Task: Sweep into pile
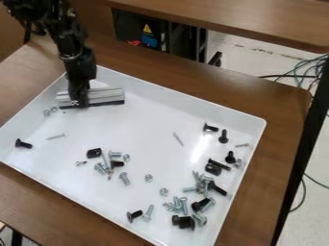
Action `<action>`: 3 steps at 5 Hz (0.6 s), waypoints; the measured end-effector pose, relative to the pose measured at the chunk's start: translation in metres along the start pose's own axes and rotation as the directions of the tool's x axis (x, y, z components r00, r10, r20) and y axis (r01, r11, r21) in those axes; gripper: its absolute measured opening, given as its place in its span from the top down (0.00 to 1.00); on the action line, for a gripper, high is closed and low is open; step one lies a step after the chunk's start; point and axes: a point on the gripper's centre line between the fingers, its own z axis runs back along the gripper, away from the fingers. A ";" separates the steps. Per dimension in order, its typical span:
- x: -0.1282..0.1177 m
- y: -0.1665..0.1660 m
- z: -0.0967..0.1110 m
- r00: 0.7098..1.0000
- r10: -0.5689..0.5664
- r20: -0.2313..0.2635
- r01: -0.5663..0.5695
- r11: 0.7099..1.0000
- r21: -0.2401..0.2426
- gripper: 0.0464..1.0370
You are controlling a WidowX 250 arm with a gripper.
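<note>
The pincer point(78, 98) hung down over the upper left part of the white tray point(173, 92), clamped on the middle of the silvery sweeper point(106, 94); the sweeper's long axis ran left to right across the view, its right end a little higher in the view than its left, skewed to the tray's far wall; its dark strip point(103, 104) lay along the lower edge, facing the near side of the tray. Two small nuts point(47, 113) lay just beside the sweeper's left end; a black bolt point(24, 143) lay near the left wall, with a thin screw point(56, 137) between it and the sweeper; a loose cluster with a black block point(94, 153) and a silvery bolt point(124, 178) lay left of centre; a denser heap of hardware point(201, 185) lay toward the right wall, well apart from the sweeper; the tray rested on the brown wooden tabletop point(283, 108).
</note>
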 end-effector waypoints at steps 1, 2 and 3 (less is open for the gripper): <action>-0.012 -0.003 -0.002 0.997 0.070 -0.029 -0.070 0.998 0.003 0.69; -0.025 -0.030 -0.004 0.988 0.135 -0.078 -0.135 0.991 0.007 0.69; -0.042 -0.058 -0.006 0.970 0.214 -0.113 -0.214 0.977 0.011 0.69</action>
